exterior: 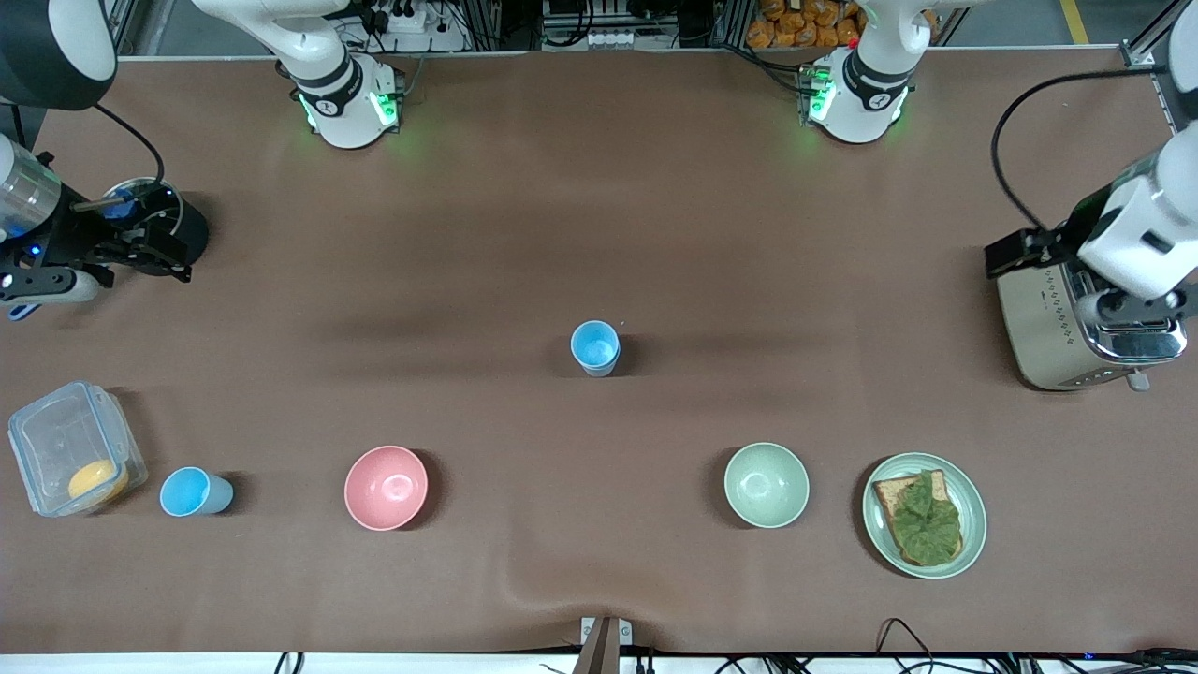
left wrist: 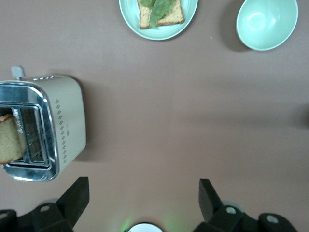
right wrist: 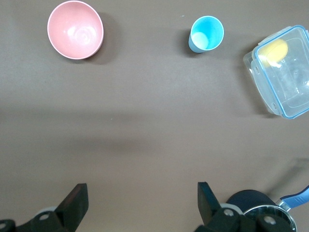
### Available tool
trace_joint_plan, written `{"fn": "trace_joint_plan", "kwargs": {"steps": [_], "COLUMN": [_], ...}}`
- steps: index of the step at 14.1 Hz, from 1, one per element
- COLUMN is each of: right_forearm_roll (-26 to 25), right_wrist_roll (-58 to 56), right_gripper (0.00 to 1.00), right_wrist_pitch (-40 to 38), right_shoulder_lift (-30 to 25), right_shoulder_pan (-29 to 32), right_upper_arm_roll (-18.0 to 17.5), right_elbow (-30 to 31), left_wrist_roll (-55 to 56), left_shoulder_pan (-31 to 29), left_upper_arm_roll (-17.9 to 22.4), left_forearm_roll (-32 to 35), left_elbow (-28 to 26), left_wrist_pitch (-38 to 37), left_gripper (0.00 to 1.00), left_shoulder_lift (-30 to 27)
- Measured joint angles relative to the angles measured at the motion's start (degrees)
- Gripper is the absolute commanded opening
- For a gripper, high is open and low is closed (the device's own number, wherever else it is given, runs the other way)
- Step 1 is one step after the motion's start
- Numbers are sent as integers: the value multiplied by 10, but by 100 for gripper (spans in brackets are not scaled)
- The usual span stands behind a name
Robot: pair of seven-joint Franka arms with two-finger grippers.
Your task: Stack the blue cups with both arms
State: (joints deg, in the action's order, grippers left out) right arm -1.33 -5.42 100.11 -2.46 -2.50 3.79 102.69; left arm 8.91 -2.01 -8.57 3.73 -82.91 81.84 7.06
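Note:
One blue cup (exterior: 595, 347) stands upright in the middle of the table. A second blue cup (exterior: 194, 492) (right wrist: 206, 34) stands near the front camera toward the right arm's end, between a clear container and a pink bowl. My right gripper (exterior: 98, 270) (right wrist: 141, 191) hangs open and empty over bare table next to a black pot, well away from both cups. At the left arm's end, my left gripper (exterior: 1128, 301) (left wrist: 144, 188) hangs open and empty above the toaster's edge. Neither gripper touches a cup.
A pink bowl (exterior: 386, 487) (right wrist: 75, 30) and a pale green bowl (exterior: 766, 484) (left wrist: 266, 21) sit near the front camera. Beside the green bowl is a plate (exterior: 976, 513) (left wrist: 130, 14) with toast and lettuce. Toaster (exterior: 1058, 328) (left wrist: 67, 121), clear container (exterior: 47, 440) (right wrist: 289, 92), black pot (exterior: 187, 229) (right wrist: 248, 203).

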Motion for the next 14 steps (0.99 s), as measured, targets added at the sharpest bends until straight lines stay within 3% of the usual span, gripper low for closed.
{"fn": "trace_joint_plan", "kwargs": {"steps": [5, 8, 14], "right_forearm_roll": [0, 0, 0], "right_wrist_roll": [0, 0, 0], "right_gripper": [100, 100, 100], "right_wrist_pitch": [-6, -7, -8], "right_shoulder_lift": [0, 0, 0], "right_shoulder_pan": [0, 0, -5], "right_upper_arm_roll": [0, -1, -11], "right_elbow": [-4, -5, -13], "left_wrist_roll": [-26, -79, -81], "left_shoulder_pan": [16, 20, 53], "left_upper_arm_roll": [8, 26, 56], "left_forearm_roll": [-4, -12, -27], "left_elbow": [-59, -61, -56], "left_wrist_pitch": [0, 0, 2], "left_gripper": [100, 100, 100], "left_shoulder_lift": [-66, -73, -74]}}
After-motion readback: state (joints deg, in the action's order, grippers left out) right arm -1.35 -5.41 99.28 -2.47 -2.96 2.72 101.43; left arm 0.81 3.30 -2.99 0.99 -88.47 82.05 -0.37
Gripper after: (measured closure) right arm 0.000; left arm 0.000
